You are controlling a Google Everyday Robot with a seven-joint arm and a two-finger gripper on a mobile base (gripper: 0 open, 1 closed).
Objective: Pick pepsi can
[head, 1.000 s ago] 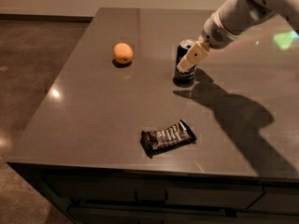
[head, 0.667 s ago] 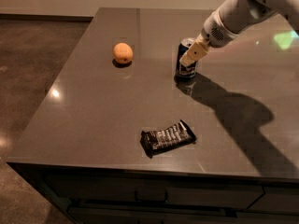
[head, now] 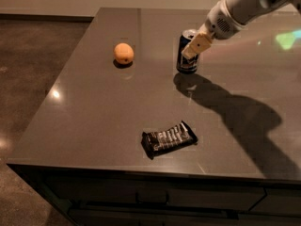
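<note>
Now the gripper (head: 193, 48) is at the pepsi can (head: 186, 63), from two o'clock; closed around it; lifting has begun.

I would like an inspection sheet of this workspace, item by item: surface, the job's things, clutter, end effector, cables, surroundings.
Surface: dark grey table, glossy; a shadow lies across its right part.
Job's things: pepsi can, upright, held just above the far part of the table, right of centre.
Clutter: orange left of the can, apart from it; snack wrapper lying flat near the front edge.
End effector: end effector at the can's upper right side, overlapping it in this view; closed around it.
Cables: nothing seen.
Surroundings: brown floor to the left; drawer fronts below the table's front edge.
</note>
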